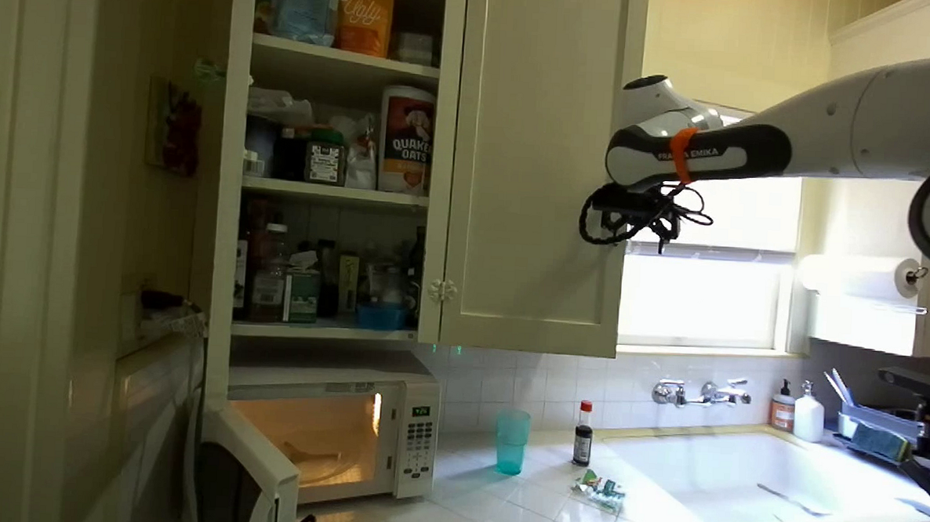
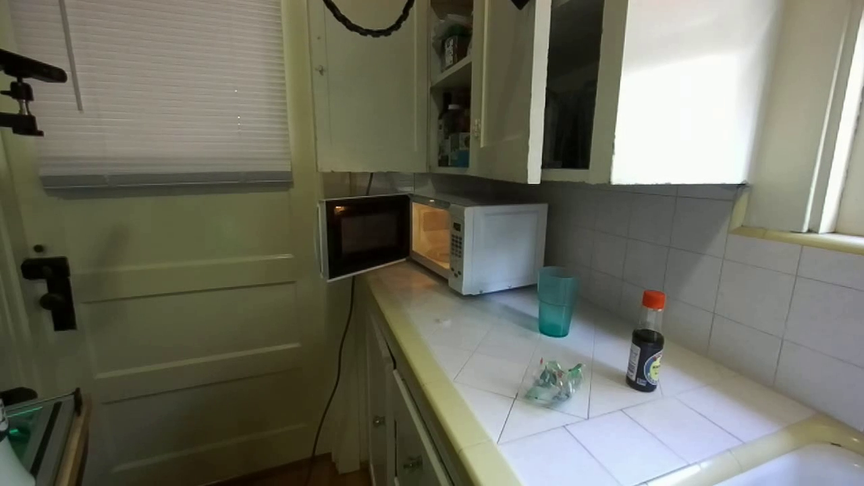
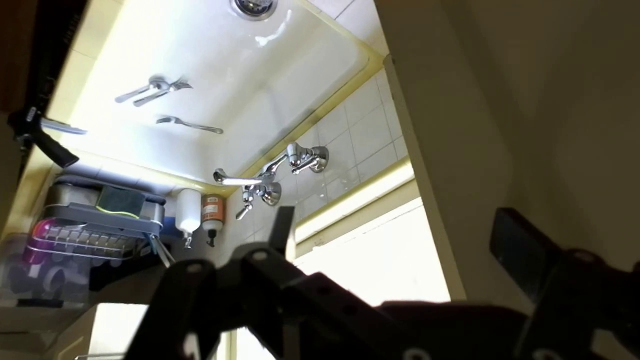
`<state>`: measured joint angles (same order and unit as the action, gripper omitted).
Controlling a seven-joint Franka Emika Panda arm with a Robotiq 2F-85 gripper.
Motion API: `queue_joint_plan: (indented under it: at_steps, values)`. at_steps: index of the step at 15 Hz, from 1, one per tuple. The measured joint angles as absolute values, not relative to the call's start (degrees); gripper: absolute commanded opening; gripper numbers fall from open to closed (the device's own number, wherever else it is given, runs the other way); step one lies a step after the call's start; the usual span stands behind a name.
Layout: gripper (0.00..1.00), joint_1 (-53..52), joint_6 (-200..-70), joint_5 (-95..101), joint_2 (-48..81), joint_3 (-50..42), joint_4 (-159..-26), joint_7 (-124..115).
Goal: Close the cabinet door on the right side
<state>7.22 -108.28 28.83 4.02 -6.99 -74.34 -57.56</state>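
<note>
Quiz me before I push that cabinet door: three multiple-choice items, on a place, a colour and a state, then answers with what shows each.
1. Where does the teal cup stand?
A) In the sink
B) On the counter, between microwave and dark-filled bottle
C) On a shelf

2. What colour is the bottle's cap?
A) Red
B) Blue
C) White

3. How does the right-hand cabinet door stand?
A) Shut
B) Removed
C) Open

1 B: both exterior views show microwave, cup, bottle in that order.
2 A: it shows red in both exterior views.
3 C: an exterior view shows a dark cabinet opening beside it.
</note>
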Motion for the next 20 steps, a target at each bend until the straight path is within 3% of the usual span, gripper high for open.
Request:
queue_joint_plan:
  at_steps: [4, 9, 20]
  values:
    - [1.00, 7.8, -103.6, 26.2, 12.1, -9.1, -63.6, -51.7]
    - [1.00, 7.8, -103.4, 26.2, 13.1, -9.2, -62.4, -51.5]
    - [1.00, 9.1, -115.7, 19.8, 15.4, -7.3, -59.1, -32.1]
